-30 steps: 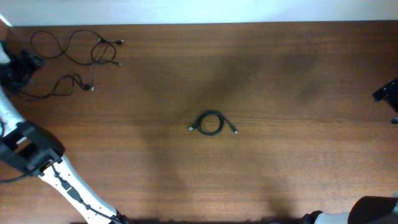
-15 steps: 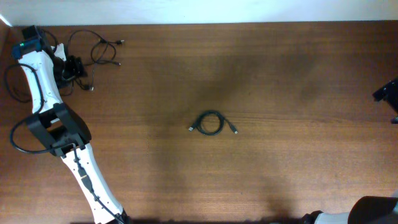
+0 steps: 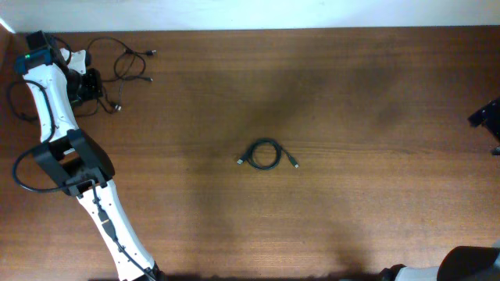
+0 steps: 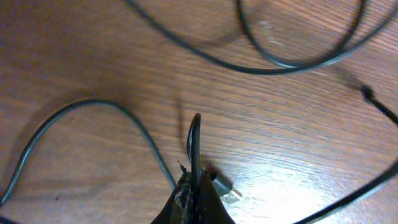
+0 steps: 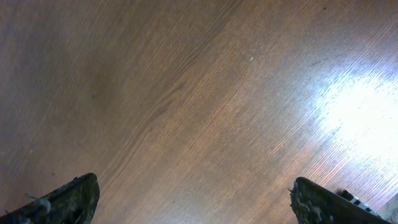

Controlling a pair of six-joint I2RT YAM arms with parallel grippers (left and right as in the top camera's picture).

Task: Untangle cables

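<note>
Cables (image 4: 280, 64): thin, light, limp, likely to snag | left end effector (image 4: 194, 190) clenched on one strand | best hold: near plug (image 4: 227, 190) beside its tips.

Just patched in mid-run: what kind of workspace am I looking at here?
Probably a robot test bench rather than a home: a wooden table, a white robot arm reaching over it, and thin black cables laid out as the work.

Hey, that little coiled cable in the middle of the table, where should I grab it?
Probably the plug end sticking out on the right of the coiled cable, coming straight down from above. It lies flat and clear of the loops, so a pinch across it should miss the coil.
</note>
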